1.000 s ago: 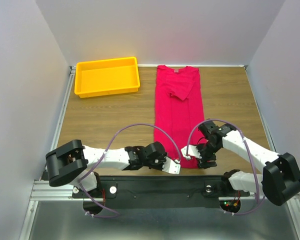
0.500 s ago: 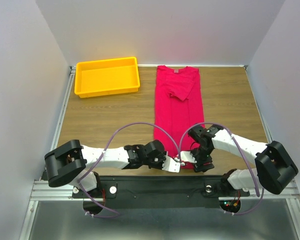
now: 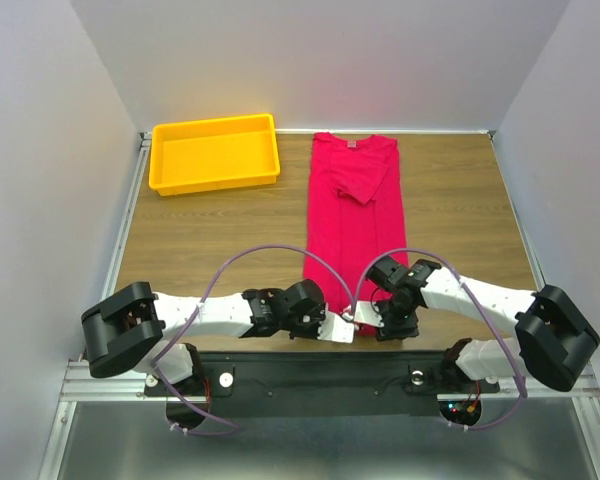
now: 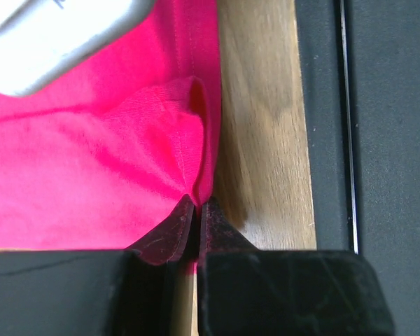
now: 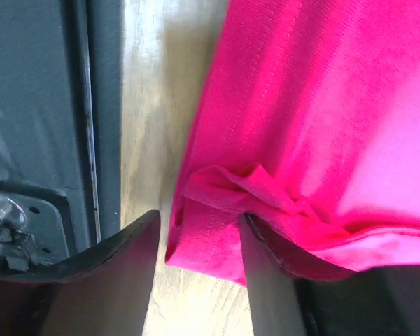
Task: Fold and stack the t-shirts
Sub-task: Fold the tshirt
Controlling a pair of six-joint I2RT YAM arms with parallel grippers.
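Note:
A crimson-pink t-shirt (image 3: 355, 220) lies as a long narrow strip down the middle of the table, one sleeve folded across its chest. Both grippers are at its near hem. My left gripper (image 3: 342, 333) is shut, pinching the hem's left corner (image 4: 196, 140) between its fingertips (image 4: 197, 204). My right gripper (image 3: 372, 318) stands open around the bunched right corner of the hem (image 5: 217, 231). Its right finger (image 5: 266, 266) touches the cloth, while a gap shows at its left finger (image 5: 119, 266).
A yellow plastic tray (image 3: 216, 181) sits at the back left of the wooden table. The black base rail (image 3: 310, 375) runs along the near edge, just below the hem. White walls close in the sides and back.
My right arm has lowered onto the hem's right corner and its jaws have narrowed around the cloth. The left gripper has kept its pinch, shifting slightly left.

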